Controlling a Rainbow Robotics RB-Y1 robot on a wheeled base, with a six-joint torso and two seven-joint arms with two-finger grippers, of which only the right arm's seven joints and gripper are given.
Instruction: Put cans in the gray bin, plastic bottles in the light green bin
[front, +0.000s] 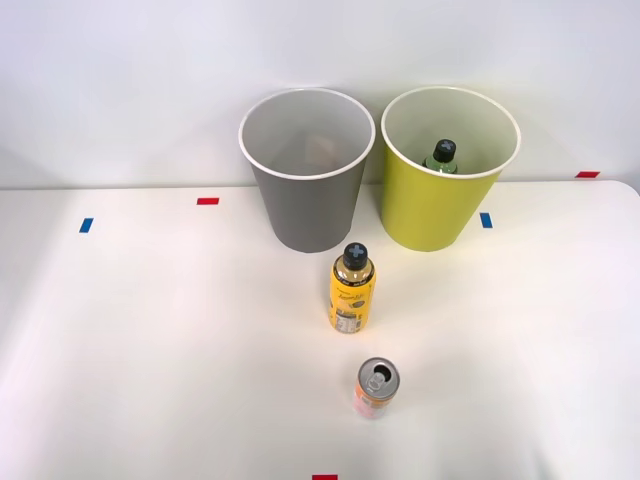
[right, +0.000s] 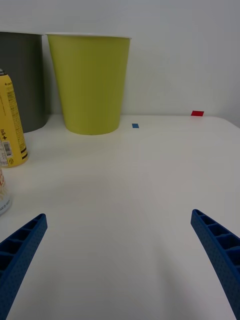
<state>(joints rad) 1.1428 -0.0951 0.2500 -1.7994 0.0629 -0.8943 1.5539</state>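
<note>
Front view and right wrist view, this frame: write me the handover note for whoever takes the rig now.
Right gripper: open, holding nothing, low over bare table.
Light green bin: one black-capped bottle already inside.
Gray bin: no can seen inside.
Yellow bottle: upright on the table, in front of the bins.
Can: upright, nearer the robot than the yellow bottle.
Left: yellow bottle to the light green bin, can to the gray bin.
</note>
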